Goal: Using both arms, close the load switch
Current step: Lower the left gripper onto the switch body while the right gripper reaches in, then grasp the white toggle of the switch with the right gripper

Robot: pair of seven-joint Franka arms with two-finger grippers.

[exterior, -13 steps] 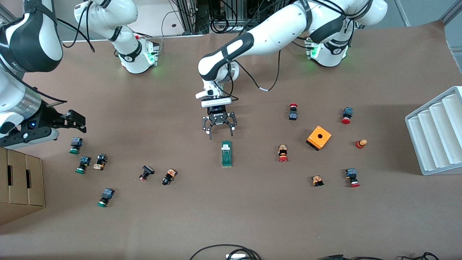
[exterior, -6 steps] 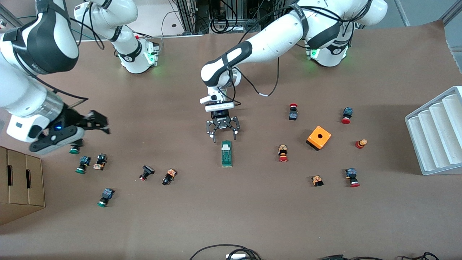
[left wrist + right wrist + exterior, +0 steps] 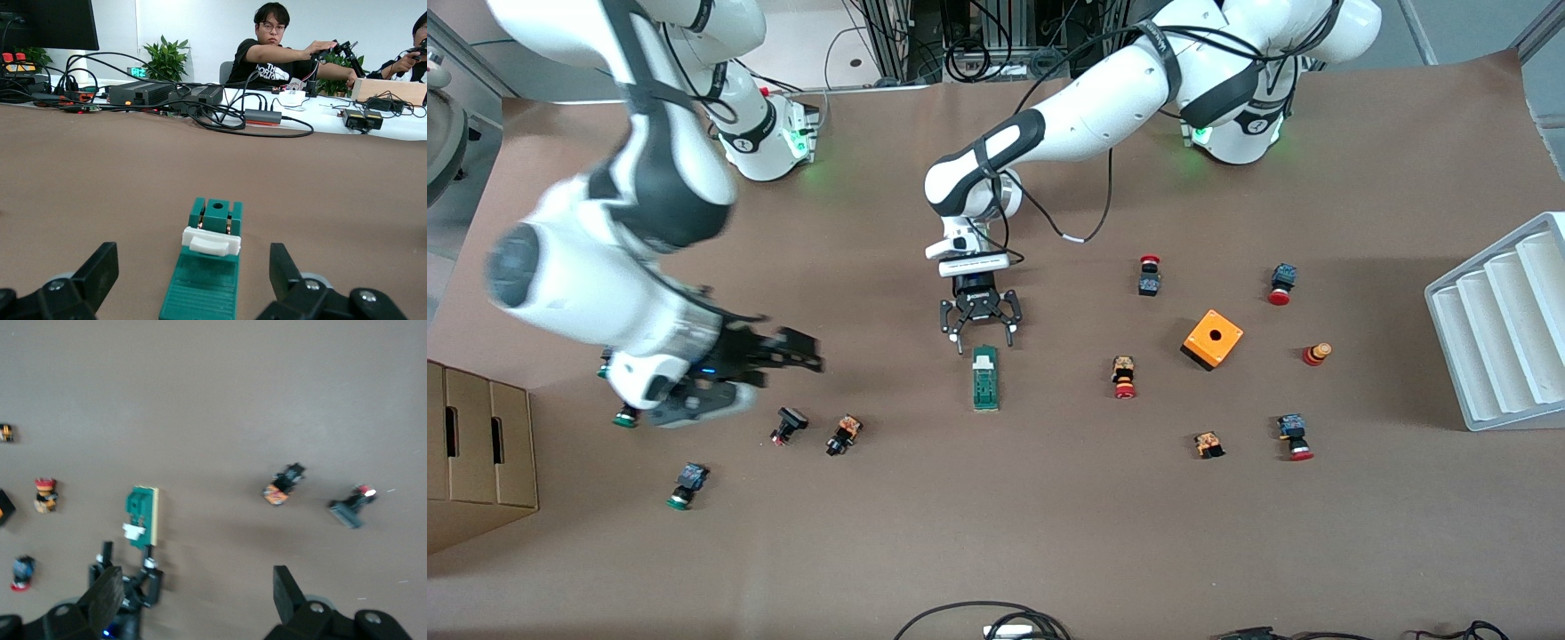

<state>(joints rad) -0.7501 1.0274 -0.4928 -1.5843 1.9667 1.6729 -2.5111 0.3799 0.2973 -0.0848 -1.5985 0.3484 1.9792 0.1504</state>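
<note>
Hovering low over the middle of the desk (image 3: 1049, 533), my left end effector (image 3: 981, 336) has its fingers (image 3: 100, 267) spread wide, one on each side of the white-capped end of the load switch (image 3: 984, 378) without touching it. In my left wrist view the load switch (image 3: 205, 273) lies flat between my two fingertips, its white sliding piece (image 3: 211, 241) facing up at the end that lies farther from the front camera. The green body runs lengthwise away from my left end effector toward the front camera.

My right end effector (image 3: 783, 348) is up over the desk toward the right arm's end, above the cluster of small push buttons there, and its fingers are also spread wide with nothing between them. From my right wrist view I look down on the load switch (image 3: 142, 515) with my left end effector (image 3: 127, 577) just at its white end, and on two loose push buttons (image 3: 283, 483) lying on bare desk well apart from the switch.

An orange box (image 3: 1212, 339) with a hole sits toward the left arm's end of the desk, with red-capped push buttons (image 3: 1123, 377) scattered around it. A white ribbed tray (image 3: 1503, 329) stands at that edge, and a cardboard box (image 3: 476, 444) at the right arm's edge.
</note>
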